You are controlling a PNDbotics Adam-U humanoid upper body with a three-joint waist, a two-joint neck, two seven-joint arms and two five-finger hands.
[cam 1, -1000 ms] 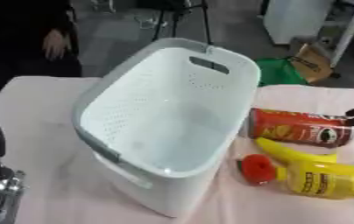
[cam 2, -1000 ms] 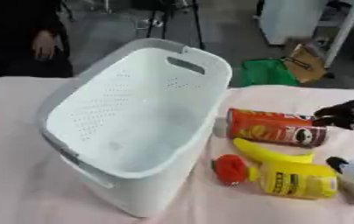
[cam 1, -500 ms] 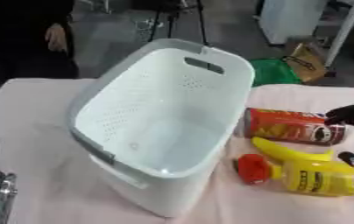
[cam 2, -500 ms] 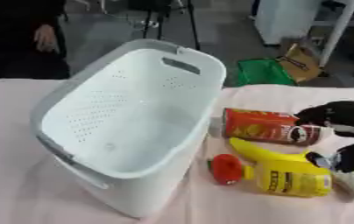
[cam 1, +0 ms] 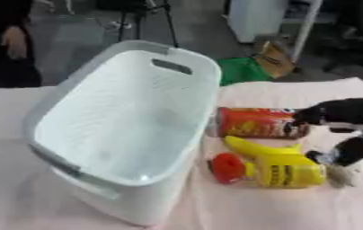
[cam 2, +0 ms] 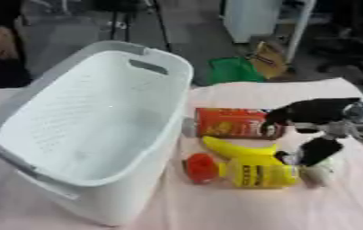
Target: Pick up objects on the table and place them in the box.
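- The red can (cam 1: pixel 257 122) lies on its side on the worktop (cam 1: pixel 294 211), just right of the white basket (cam 1: pixel 121 121). It is probably light and stiff-walled, with a smooth round body that could roll or slip, so taking it across the middle of the barrel looks safest.
- The yellow bottle (cam 1: pixel 283 166) with a red cap (cam 1: pixel 228 167) also lies flat, in front of the can with a yellow banana between them. It looks like squeezable plastic, heavier if full, and the broad labelled body offers a better hold than the tapering neck.
- The right hand (cam 2: pixel 314 112) comes in from the right, with its upper dark part reaching the can's right end; whether it touches is unclear.
- The hand's lower part (cam 2: pixel 316 150) hangs just right of the bottle's base.
- I cannot tell whether the hand is released or clasped; nothing looks lifted.
- The left hand does not show.
- The basket stands well left of the hand, apparently empty.
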